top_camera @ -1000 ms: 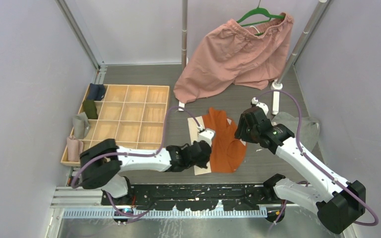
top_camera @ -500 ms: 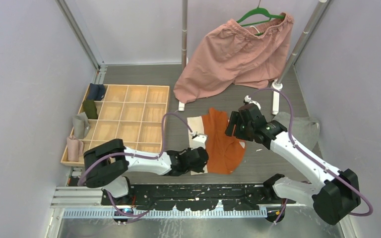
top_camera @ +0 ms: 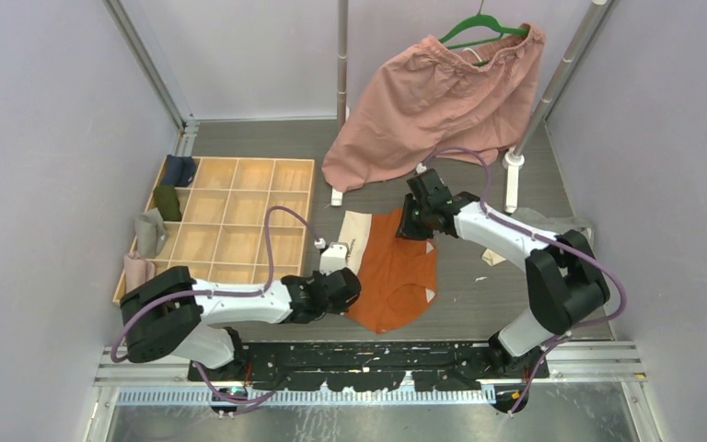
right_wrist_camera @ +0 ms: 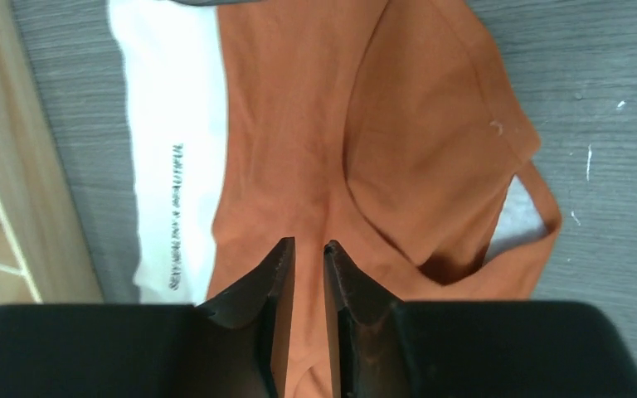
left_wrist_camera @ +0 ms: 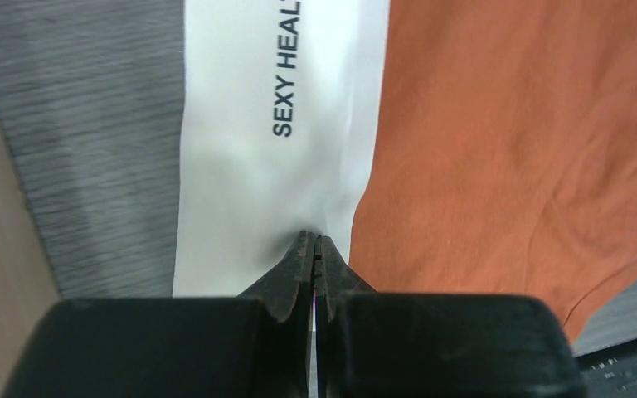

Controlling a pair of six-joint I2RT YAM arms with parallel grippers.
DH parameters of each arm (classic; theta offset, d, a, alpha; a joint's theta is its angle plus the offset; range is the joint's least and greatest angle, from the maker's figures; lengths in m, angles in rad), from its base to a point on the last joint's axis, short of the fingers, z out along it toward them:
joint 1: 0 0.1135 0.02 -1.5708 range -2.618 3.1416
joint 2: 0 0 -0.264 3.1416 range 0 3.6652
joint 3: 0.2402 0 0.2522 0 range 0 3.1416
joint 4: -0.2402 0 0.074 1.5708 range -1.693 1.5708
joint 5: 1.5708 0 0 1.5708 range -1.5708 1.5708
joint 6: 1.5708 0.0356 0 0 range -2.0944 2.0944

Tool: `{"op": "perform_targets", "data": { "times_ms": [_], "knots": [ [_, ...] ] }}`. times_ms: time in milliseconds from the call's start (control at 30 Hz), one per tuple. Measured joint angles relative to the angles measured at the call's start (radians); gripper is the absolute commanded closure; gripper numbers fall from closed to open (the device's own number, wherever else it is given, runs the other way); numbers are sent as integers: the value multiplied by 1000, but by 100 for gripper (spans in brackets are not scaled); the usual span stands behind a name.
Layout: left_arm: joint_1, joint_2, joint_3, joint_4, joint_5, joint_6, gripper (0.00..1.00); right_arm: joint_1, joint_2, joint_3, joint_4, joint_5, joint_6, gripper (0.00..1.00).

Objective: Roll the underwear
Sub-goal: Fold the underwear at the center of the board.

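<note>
Rust-orange underwear (top_camera: 391, 272) lies spread flat on the grey desk (top_camera: 497, 295) at the centre of the top view, its cream-white waistband (top_camera: 357, 230) along its left edge and carrying black printed letters. At centre left stands a wooden grid tray (top_camera: 239, 212). A dark navy roll (top_camera: 179, 170) sits in its upper-left compartment and a dark green roll (top_camera: 167, 203) in the compartment just below. A grey roll (top_camera: 150, 235) and a pink roll (top_camera: 136, 273) stand further down, at the tray's left edge; which compartments they sit in cannot be told. The other compartments show bare wood. The left hand (left_wrist_camera: 311, 245) is at the lower end of the waistband (left_wrist_camera: 257, 191), its fingers pinched together on the white cloth, which puckers at the tips right beside the seam with the orange fabric (left_wrist_camera: 506, 124). The right hand (right_wrist_camera: 307, 247) is at the upper edge of the orange garment (right_wrist_camera: 299, 124). Its fingers are drawn almost together, with only a thin slot between them, and they are closing above the orange cloth, where a crease runs away from the tips. Grey underwear (top_camera: 552, 219) lies at the right of the desk, partly behind the right arm, well apart from both hands.
</note>
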Motion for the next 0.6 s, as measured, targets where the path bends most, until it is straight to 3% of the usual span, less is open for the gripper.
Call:
{"op": "perform_targets", "data": {
  "times_ms": [333,600],
  "knots": [
    [159,5,15,-16,21,105,99,0,166,0,11,125,1,87],
    [235,148,153,-16,46,219,99,0,37,-180,33,165,42,88]
  ]
}}
